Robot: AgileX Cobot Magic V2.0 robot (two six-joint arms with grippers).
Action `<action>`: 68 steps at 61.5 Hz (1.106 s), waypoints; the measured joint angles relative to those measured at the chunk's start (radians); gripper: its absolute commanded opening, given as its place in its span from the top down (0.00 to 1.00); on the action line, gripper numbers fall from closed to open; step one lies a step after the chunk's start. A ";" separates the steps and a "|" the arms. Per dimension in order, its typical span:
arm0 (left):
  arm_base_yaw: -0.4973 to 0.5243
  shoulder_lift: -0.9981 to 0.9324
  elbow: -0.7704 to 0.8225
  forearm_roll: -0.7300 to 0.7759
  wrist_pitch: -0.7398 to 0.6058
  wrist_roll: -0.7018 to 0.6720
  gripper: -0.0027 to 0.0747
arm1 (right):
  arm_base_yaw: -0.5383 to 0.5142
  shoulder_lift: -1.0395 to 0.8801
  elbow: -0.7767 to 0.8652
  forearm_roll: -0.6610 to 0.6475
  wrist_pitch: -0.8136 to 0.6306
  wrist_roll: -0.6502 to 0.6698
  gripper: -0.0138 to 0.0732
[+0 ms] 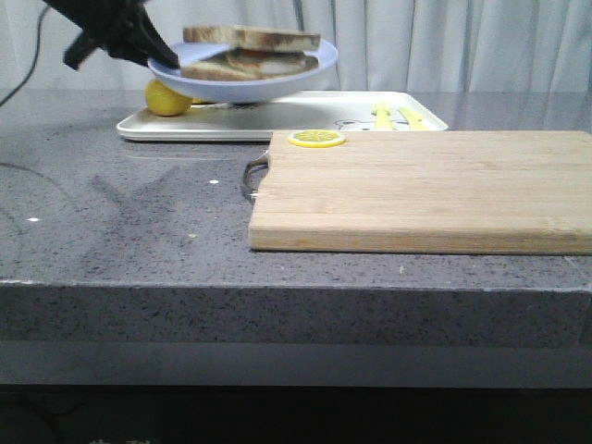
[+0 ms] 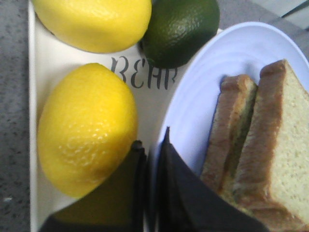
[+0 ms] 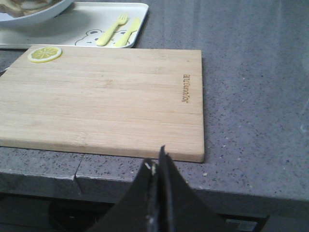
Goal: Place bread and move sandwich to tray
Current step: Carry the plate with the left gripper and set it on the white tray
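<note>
Front view: the left gripper [image 1: 159,57] is clamped on the rim of the sandwich [image 1: 248,54] plate, held aloft directly above the tray [image 1: 277,118], so the coming move is, I judge, straight down.

Left wrist view: fingers [image 2: 169,188] pinch the blue rim beside a lemon [image 2: 87,128] (close neighbour).

Right wrist view: the right gripper [image 3: 157,181], fingers together and empty, hangs near the cutting board [image 3: 101,99], farther from the tray.

We see a wooden cutting board [image 1: 421,190] with a metal handle [image 1: 252,174] lying on the grey speckled counter [image 1: 120,222], a lemon slice [image 1: 316,138] on its far corner, two whole lemons [image 2: 87,128], a dark green lime [image 2: 181,29], and a yellow fork [image 3: 110,30] and knife [image 3: 128,31].
</note>
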 measured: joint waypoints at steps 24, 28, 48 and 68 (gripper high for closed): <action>-0.044 0.109 -0.060 -0.019 -0.012 0.001 0.99 | 0.000 0.000 0.011 0.000 0.002 0.000 0.91; -0.044 0.111 -0.060 -0.018 -0.029 0.012 0.99 | 0.000 0.000 0.011 0.000 0.002 0.000 0.91; -0.058 0.111 -0.060 -0.015 -0.110 0.104 0.99 | 0.000 0.000 0.011 0.000 0.002 0.000 0.91; -0.065 0.111 -0.060 -0.013 -0.122 0.128 0.86 | 0.000 0.000 0.011 0.000 0.002 0.000 0.91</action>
